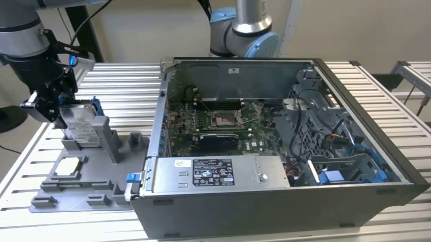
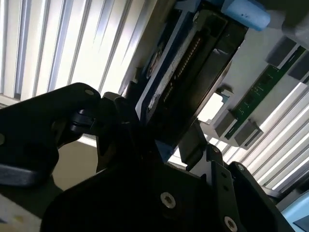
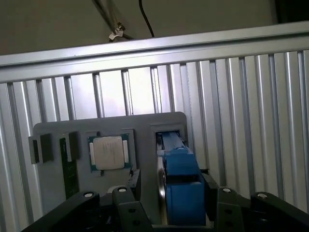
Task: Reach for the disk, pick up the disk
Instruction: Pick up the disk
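Hand (image 1: 66, 107) at the exterior view's left, fingers open around top of disk (image 1: 81, 126). Disk stands on edge in grey fixture (image 1: 101, 161) on worktop (image 1: 121, 85), beside open computer case (image 1: 283, 151); square chip (image 1: 69, 166) lower left.

disk (image 1: 81, 123) partly behind pincer (image 1: 60, 108), arm (image 1: 20, 30) cut off at exterior view's top edge

"Where is the arm (image 1: 20, 30)?"

"At the exterior view's left. Its grey links come in from above, and the wrist points steeply down."

"And the gripper (image 1: 60, 112)?"

"It's black and hangs low under the wrist, tipped slightly off vertical. Both wrist views show its dark, bolted body in the foreground."
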`<act>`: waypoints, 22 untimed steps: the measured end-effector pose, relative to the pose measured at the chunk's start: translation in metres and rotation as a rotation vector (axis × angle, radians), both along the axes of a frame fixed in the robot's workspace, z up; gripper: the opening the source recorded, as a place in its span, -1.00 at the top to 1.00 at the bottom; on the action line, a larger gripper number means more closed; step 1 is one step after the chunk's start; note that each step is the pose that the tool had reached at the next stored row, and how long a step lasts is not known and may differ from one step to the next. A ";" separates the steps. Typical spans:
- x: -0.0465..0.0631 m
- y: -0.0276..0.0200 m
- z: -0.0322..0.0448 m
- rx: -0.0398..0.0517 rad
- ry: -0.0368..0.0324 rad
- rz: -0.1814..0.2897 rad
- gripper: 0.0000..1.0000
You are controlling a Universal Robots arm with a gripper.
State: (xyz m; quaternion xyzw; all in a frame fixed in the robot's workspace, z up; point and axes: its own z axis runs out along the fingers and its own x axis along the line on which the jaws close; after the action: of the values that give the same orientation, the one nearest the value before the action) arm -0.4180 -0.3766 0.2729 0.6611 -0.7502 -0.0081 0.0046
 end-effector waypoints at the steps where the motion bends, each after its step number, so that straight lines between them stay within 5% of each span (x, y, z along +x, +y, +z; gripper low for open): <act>1: 0.000 0.0001 -0.0019 0.0000 0.0001 0.000 -1.00; 5: 0.000 0.0002 -0.0078 0.0000 0.0001 0.000 -1.00; 20: 0.000 0.0003 -0.0085 0.0000 0.0001 0.000 -1.00; 21: 0.000 0.0003 -0.0085 0.0000 0.0001 0.000 1.00; 22: 0.000 0.0003 -0.0086 0.0000 0.0001 0.000 1.00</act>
State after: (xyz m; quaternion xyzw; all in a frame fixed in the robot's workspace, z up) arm -0.4182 -0.3763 0.2643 0.6611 -0.7502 -0.0081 0.0046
